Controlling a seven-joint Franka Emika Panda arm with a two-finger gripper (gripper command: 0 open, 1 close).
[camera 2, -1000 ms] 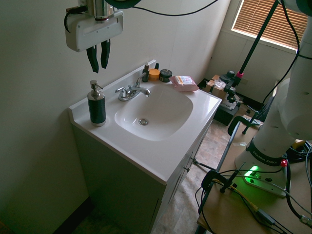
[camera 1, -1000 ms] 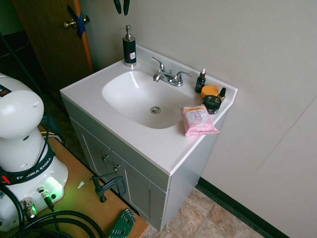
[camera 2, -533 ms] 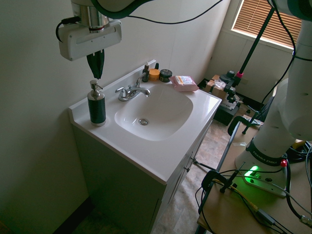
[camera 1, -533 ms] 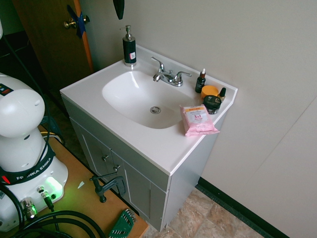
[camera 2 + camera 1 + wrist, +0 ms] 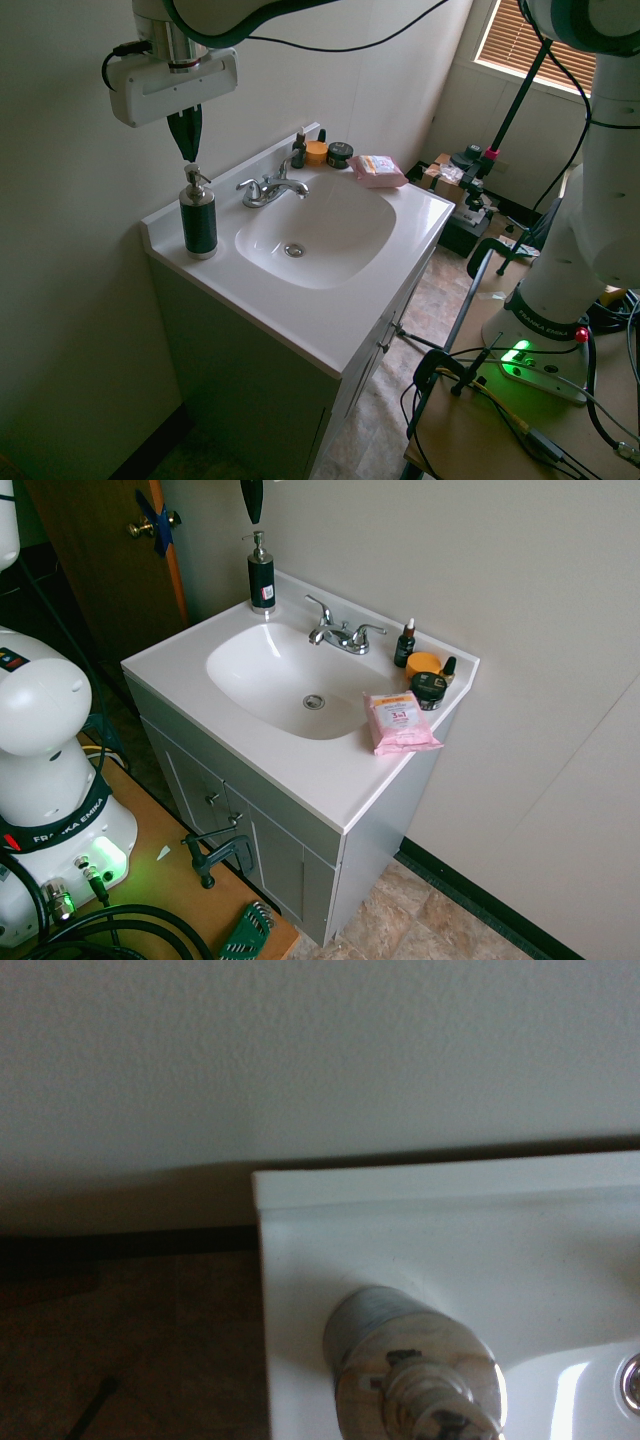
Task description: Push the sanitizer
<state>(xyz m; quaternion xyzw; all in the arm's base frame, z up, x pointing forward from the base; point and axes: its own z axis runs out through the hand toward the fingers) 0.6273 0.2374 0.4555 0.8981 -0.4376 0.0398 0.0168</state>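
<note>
The sanitizer [image 5: 261, 577] [image 5: 198, 213] is a tall black pump bottle with a silver head, standing upright on the back corner of the white vanity top [image 5: 200, 685], beside the wall. My gripper [image 5: 186, 148] [image 5: 251, 508] hangs straight above the pump head, fingers pressed together and shut on nothing, with a small gap down to the pump. In the wrist view the sanitizer's silver top [image 5: 415, 1375] shows from above, at the counter's corner.
A chrome faucet [image 5: 340, 633] stands behind the sink basin [image 5: 285, 675]. At the far end of the counter sit a dropper bottle [image 5: 405, 645], an orange jar [image 5: 423, 665], a dark jar [image 5: 430, 690] and a pink wipes pack [image 5: 400, 721]. A wooden door [image 5: 110, 550] is nearby.
The fingers have gone from apart to shut. The gripper has moved across over the sanitizer and come down closer to its pump head.
</note>
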